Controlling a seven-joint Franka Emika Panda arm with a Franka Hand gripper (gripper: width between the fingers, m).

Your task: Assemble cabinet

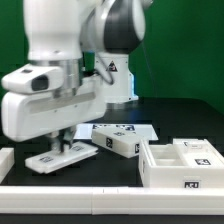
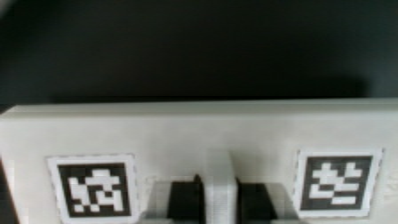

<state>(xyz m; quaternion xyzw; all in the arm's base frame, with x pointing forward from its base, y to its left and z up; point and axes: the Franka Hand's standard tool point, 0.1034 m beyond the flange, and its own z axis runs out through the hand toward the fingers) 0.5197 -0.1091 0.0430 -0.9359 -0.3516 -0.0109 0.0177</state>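
Note:
My gripper (image 1: 62,143) is down at the exterior view's left, on a flat white cabinet piece (image 1: 58,157) with black-and-white tags that is held just above the dark table. In the wrist view this piece (image 2: 196,130) fills the width and shows two tags. My gripper (image 2: 224,200) has its two dark fingers (image 2: 189,198) close together, with a thin white strip of the piece between them. The large compartmented cabinet body (image 1: 150,166) stands at the exterior view's right. Another small white piece (image 1: 120,145) lies between them.
The marker board (image 1: 128,130) lies flat behind the small piece. A further white piece (image 1: 5,160) shows at the exterior view's left edge. A white rail (image 1: 90,198) runs along the table's front. The arm's base (image 1: 115,75) stands at the back.

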